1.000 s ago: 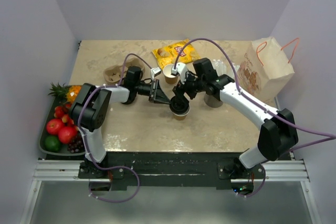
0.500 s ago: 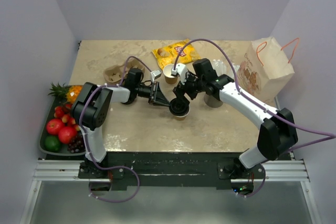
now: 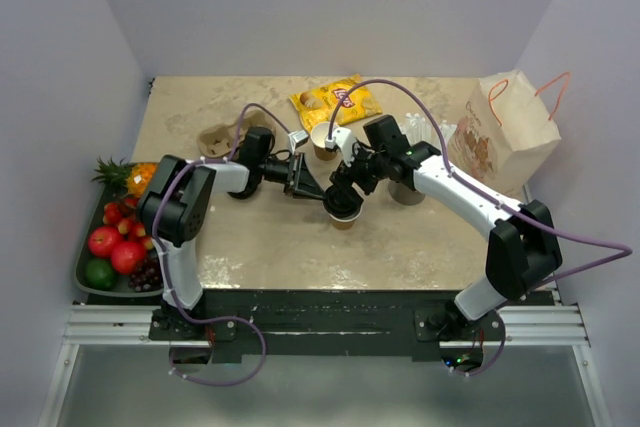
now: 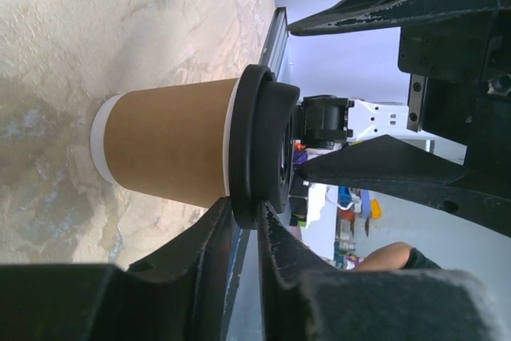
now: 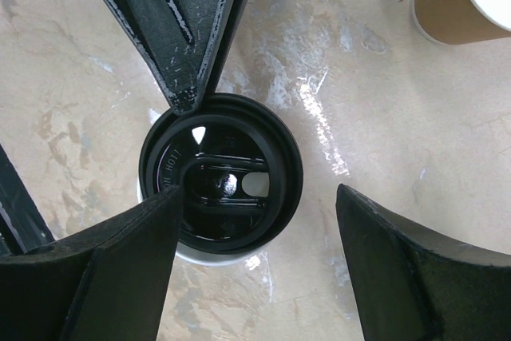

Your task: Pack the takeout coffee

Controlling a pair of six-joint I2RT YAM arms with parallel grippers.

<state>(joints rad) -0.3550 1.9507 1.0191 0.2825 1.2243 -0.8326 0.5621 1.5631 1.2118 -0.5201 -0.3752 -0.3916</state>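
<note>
At mid-counter [image 3: 270, 247], just ahead of both arms, stands the takeout coffee cup [image 4: 164, 149]: tan kraft paper, upright, w/ its black lid [image 5: 231, 181] seated on the rim, so the contents are hidden. The right hand [image 5: 257, 192] hangs over it w/ fingers spread wide, one on each side of the lid, grasping nothing. The left hand [image 4: 248, 221] reaches in from the side, its two tips nearly together w/ the lid's edge btwn them. Whether they pinch it or sit loose can't be told.

Behind the coffee, near a yellow snack bag [image 3: 333, 102], a second kraft cup [image 3: 322, 140] stands open, white inside. A grey cup [image 3: 406, 193] sits mostly under the right arm; contents not readable. At far right a brown paper bag [image 3: 505, 132] w/ orange handles stands upright. Toward the left lies a pulp carrier [image 3: 215, 139] w/ two wells. Off the counter's left edge a dark tray [image 3: 84, 287] holds fruit: red apples, a lime, grapes, a pineapple, something orange.

Count: kraft cups 2, black lids 2, grey cups 1, paper bags 1, snack bags 1, carriers 1, fruit trays 1.
</note>
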